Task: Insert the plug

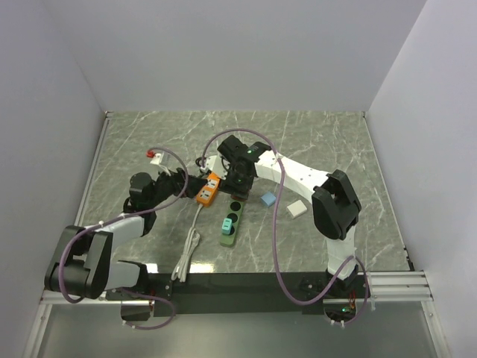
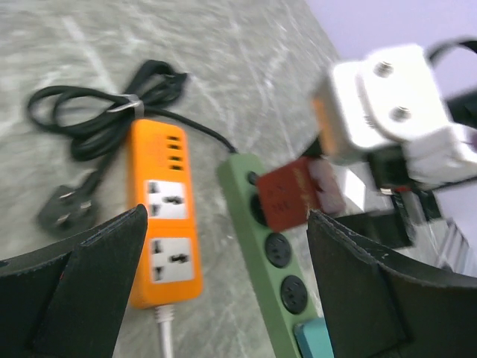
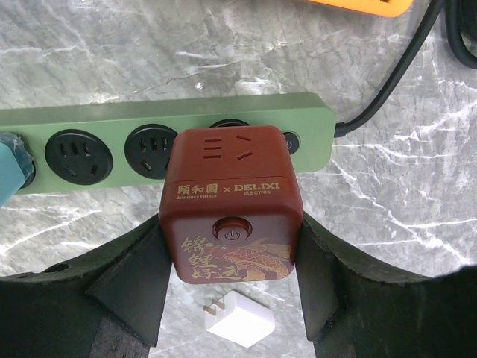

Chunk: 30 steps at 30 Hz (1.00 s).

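Note:
The plug is a dark red cube adapter [image 3: 231, 205] with gold lettering and a power button. My right gripper [image 3: 232, 242] is shut on its two sides. It holds the cube over a socket near the cord end of the green power strip [image 3: 112, 123]. I cannot tell whether its prongs sit in that socket. From the left wrist the red cube [image 2: 287, 195] shows at the top of the green strip [image 2: 272, 268]. My left gripper [image 2: 227, 224] is open and empty, hovering by the orange power strip [image 2: 164, 216].
A white charger [image 3: 238, 322] lies on the marble table below the cube. A teal block [image 2: 320, 339] sits at the green strip's near end and a blue block [image 1: 268, 199] lies beside the strip. A coiled black cord [image 2: 97, 112] lies behind the orange strip.

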### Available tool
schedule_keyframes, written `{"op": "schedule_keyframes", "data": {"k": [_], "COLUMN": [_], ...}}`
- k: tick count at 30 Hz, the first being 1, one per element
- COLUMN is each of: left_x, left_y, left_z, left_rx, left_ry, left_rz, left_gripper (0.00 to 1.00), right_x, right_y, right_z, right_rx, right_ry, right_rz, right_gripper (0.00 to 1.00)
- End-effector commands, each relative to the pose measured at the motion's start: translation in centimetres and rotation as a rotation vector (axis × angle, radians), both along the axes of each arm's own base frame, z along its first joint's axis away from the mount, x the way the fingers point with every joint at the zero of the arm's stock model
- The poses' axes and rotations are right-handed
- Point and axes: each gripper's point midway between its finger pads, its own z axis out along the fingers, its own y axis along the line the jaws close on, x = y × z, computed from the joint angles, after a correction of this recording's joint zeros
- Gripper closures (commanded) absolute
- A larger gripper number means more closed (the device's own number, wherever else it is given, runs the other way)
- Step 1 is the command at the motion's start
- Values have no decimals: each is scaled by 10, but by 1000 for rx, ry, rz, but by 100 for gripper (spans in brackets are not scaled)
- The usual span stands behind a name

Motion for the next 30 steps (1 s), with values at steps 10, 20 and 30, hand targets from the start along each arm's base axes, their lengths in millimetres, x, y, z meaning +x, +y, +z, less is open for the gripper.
{"op": "schedule_keyframes", "data": {"k": [10,20,30], "left_x": [9,6,4], "left_y": [42,42,42], "left_z": [9,11,13], "left_rx": [-81,-92,-94], "left_ry": [-14,-22,-34], "left_rz": [178,166,162], "left_gripper": [5,5,5], "right_x": [-9,-23,-42], "right_y": [15,6,-2], "right_z": [-49,-77,-100], "right_rx": [-8,-40,-37], "right_ry": [87,146,208], "right_rz": [-23,-31,-52], "right_gripper": [100,100,100]}}
